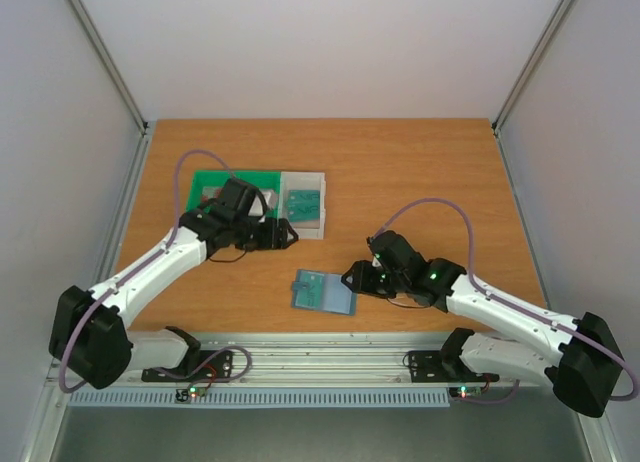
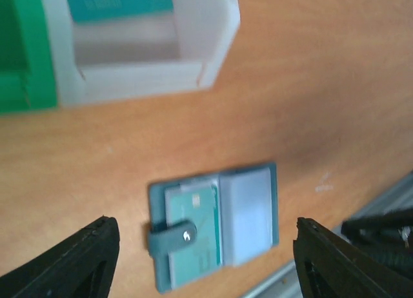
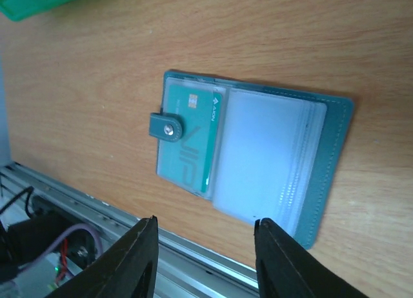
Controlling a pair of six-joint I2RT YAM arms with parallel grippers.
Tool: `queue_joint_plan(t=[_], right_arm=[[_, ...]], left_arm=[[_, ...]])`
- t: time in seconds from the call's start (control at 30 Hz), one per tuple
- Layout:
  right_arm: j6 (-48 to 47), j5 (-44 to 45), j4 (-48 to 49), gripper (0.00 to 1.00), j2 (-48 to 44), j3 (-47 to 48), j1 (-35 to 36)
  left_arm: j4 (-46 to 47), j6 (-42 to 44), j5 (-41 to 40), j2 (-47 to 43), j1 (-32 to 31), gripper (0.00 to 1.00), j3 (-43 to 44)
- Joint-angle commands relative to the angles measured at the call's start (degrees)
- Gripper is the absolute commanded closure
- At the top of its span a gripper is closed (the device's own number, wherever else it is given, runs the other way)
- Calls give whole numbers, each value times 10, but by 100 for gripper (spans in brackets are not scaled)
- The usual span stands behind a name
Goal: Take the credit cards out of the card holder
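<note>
Open card holder (image 1: 323, 292) lies on desk (image 1: 420, 172), near edge, middle. My left pincer (image 2: 206, 232) and right pincer (image 3: 205, 230) both gape, empty. One teal card (image 3: 188, 143) in clear sleeve: light, stiff, slick; I'd pinch its edge at sleeve mouth.

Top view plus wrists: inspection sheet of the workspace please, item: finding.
Surface: wooden table, no spills seen.
Job's things: card holder lies open near the front edge. A teal VIP card sits in one sleeve under the strap, and the clear sleeves beside it look empty. Two more teal cards lie in the white tray.
Clutter: green tray against the white one; other cards in the green one.
Grippers: left tool open, empty, beside the trays. Right tool open, empty, at the holder's far right corner.
Cables: grey-purple loop on each arm, the left one over the green tray.
Surroundings: white walls, metal rail in front.
</note>
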Motion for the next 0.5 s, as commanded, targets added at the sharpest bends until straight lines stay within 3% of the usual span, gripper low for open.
queue_joint_plan(t=[0.0,0.13,0.47], right_arm=[[9,-6,51,59,24,-4,7],[9,-9,69,67,50,-4,11],[6,-35,129,75,128,-7,18]], left_arm=[[6,-6,49,-19,-30,27,-52],[75,-33,84,-3,-59,36,-96],[180,-79,103,62,-79,43,-151]])
